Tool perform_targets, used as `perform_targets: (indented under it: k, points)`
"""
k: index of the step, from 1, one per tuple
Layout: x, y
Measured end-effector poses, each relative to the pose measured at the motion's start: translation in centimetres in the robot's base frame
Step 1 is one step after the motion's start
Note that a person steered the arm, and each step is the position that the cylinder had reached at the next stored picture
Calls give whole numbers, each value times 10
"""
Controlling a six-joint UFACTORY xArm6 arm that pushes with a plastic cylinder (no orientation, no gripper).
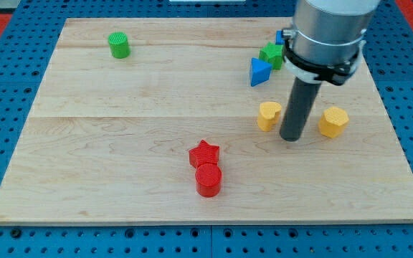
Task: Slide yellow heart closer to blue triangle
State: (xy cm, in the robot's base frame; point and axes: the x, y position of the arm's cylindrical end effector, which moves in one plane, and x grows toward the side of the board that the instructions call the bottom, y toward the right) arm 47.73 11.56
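1. A big round grey body part (330,25) is seen at the view's top right, smooth like a metal can.
2. A thin white ring with small dark bits is seen around its bottom edge.
3. A straight dark rod (297,107) is fixed below it.
4. My tip (291,137) is blunt and black.

Green blocks: 2, a cylinder (120,45) and a star (270,55)
Blue blocks: 2, a triangle (259,72) and one at (279,36), mostly hidden behind the arm, shape unclear
Yellow blocks: 2, a heart (268,115) and a hexagon (333,122)
Red blocks: 2, a star (204,153) and a cylinder (209,179)
Blocks total: 8
Wooden boards: 1 (120,143)
Rods: 1, with my tip (291,137)
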Motion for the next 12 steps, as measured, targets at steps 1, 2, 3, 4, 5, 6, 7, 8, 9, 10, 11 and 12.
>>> perform_targets:
  k: [1, 2, 3, 4, 5, 6, 7, 8, 9, 10, 11, 12]
  points:
    - [-19, -24]
    - [-39, -51]
    - [-52, -66]
    - [-58, -68]
    - [-52, -48]
    - [-38, -19]
    - [-49, -24]
    - [-60, -32]
    - [-60, -32]
    - [-60, -32]
    - [-47, -41]
    - [-27, -42]
